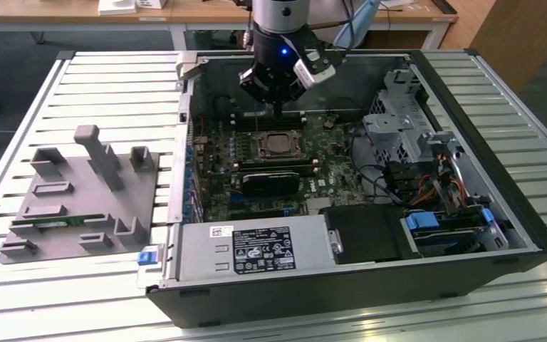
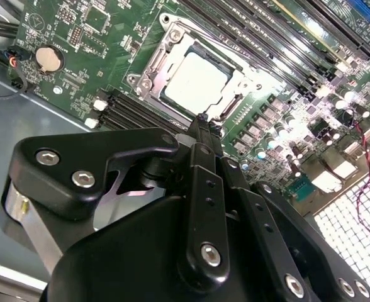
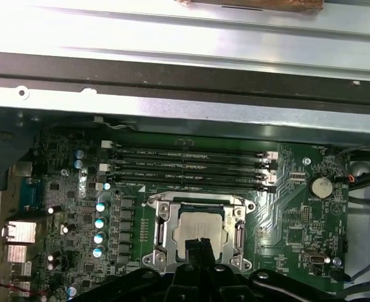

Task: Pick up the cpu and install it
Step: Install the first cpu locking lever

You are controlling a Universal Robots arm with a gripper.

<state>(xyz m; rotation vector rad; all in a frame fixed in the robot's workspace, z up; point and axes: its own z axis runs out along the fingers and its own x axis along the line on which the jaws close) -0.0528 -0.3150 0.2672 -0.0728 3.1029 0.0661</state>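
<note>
The cpu, a small square chip with a silver-grey top, lies flat inside the metal-framed socket on the green motherboard of the open computer case. Both wrist views show the cpu seated in that frame. My gripper hangs inside the case just above and behind the socket. Its black fingers are pressed together with nothing between them, the tips standing over the cpu's edge, apart from it.
Empty memory slots run beside the socket, and a coin battery sits nearby. A drive cage and a power supply crowd the case. On the exterior view's left a grey fixture carries a green memory stick.
</note>
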